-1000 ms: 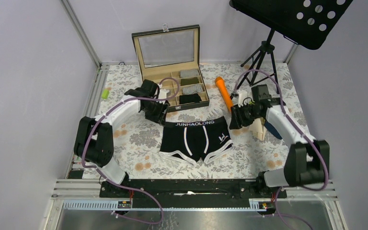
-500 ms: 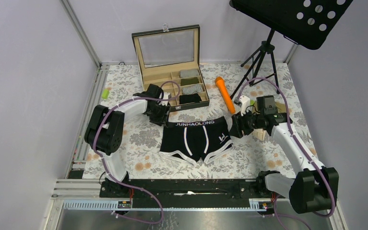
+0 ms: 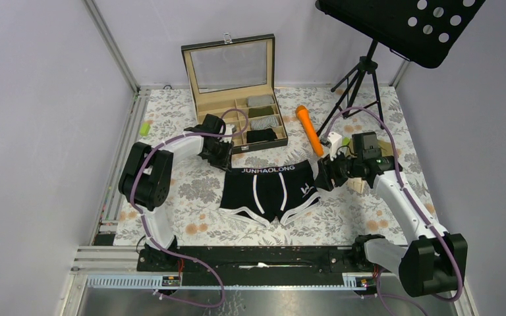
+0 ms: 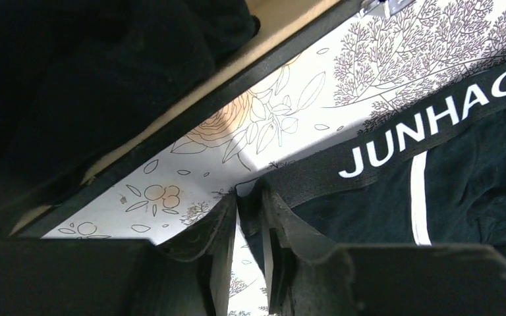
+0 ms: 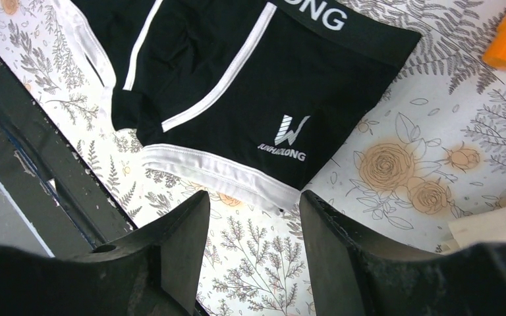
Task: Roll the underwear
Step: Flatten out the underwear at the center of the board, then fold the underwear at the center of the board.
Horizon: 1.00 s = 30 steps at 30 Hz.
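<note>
Underwear: flat on the tabletop, spread out for rolling
Left gripper: nearly together at the waistband corner (gripping yet? can't tell)
Right gripper: apart over the leg hem, holding nothing

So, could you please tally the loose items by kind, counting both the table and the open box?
Flat briefs: 1
Rolled bundles in the box: 5
Orange stick: 1
Green cylinder: 1
Garments at the right: 2
Total: 10
</note>
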Each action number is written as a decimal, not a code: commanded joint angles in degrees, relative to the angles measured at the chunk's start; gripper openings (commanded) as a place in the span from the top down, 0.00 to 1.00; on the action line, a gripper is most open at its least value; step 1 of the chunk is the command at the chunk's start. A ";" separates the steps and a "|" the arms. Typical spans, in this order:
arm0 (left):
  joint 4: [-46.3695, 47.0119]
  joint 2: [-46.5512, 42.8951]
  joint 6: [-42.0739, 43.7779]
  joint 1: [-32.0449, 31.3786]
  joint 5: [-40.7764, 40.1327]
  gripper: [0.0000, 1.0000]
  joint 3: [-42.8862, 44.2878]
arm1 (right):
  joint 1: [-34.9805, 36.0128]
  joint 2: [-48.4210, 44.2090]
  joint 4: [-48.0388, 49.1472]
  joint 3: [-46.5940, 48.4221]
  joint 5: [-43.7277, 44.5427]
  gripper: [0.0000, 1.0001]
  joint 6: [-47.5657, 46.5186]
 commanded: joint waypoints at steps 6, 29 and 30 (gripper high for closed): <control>1.51 0.45 0.48 0.26 1.43 1.00 1.01 | 12.22 3.88 2.61 4.78 -0.07 0.41 -5.59; -1.32 -3.40 1.37 6.61 10.02 1.00 -2.40 | 53.71 44.25 16.74 34.20 1.26 0.51 -14.97; -1.03 -3.66 1.61 6.65 9.11 1.00 -2.83 | 54.18 45.58 16.59 35.22 0.60 0.50 -15.21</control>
